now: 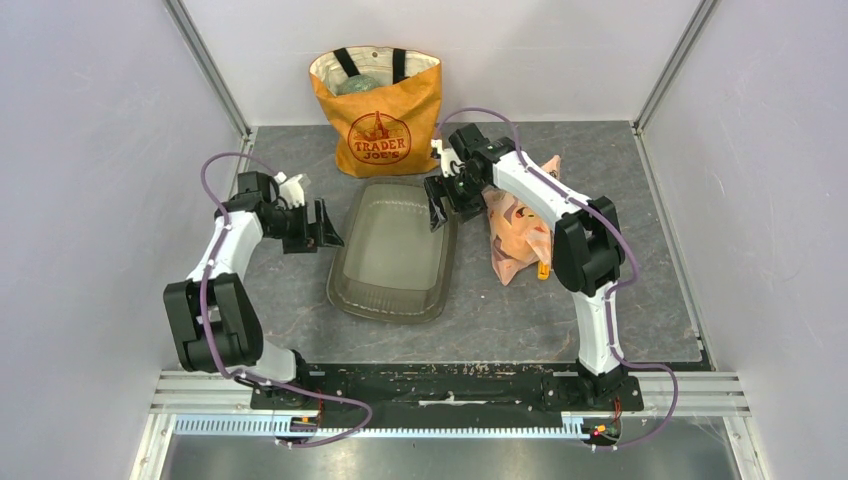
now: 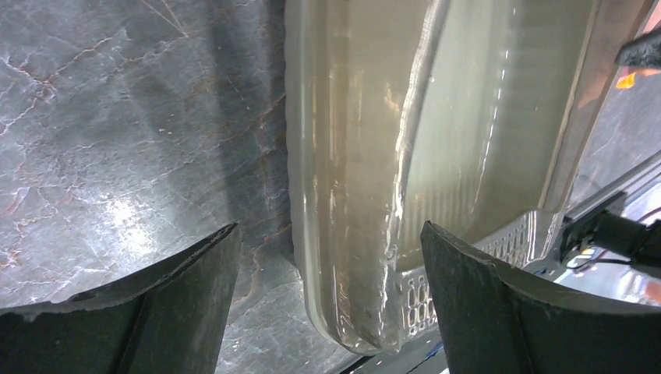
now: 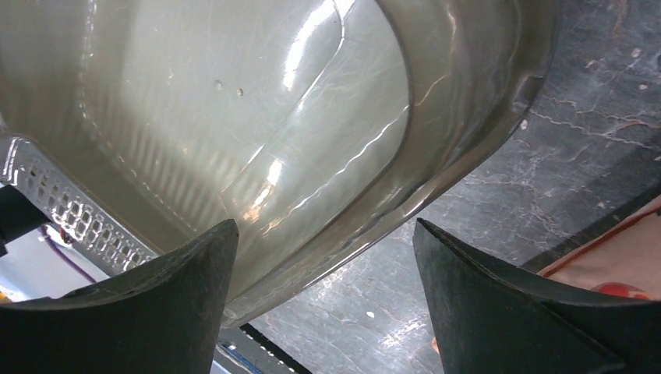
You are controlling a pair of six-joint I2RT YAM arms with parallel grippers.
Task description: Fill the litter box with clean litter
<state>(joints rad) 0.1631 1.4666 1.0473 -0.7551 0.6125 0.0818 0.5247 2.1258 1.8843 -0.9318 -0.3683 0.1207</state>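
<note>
The litter box [image 1: 395, 250], a shallow smoky grey-olive tray, lies in the middle of the grey mat with nothing in it. My left gripper [image 1: 325, 226] is open just left of the tray's left rim; in the left wrist view the rim [image 2: 351, 195] runs between the spread fingers [image 2: 179, 304]. My right gripper [image 1: 441, 200] is open over the tray's far right corner; the right wrist view shows the curved rim [image 3: 436, 179] between its fingers [image 3: 156, 312]. No clean litter shows in any view.
An orange Trader Joe's tote bag [image 1: 378, 110] stands behind the tray. A crinkled pinkish-tan bag [image 1: 520, 225] lies right of the tray under the right arm, an orange piece [image 1: 543, 270] by its near end. Walls enclose the mat [image 1: 650, 250] on three sides.
</note>
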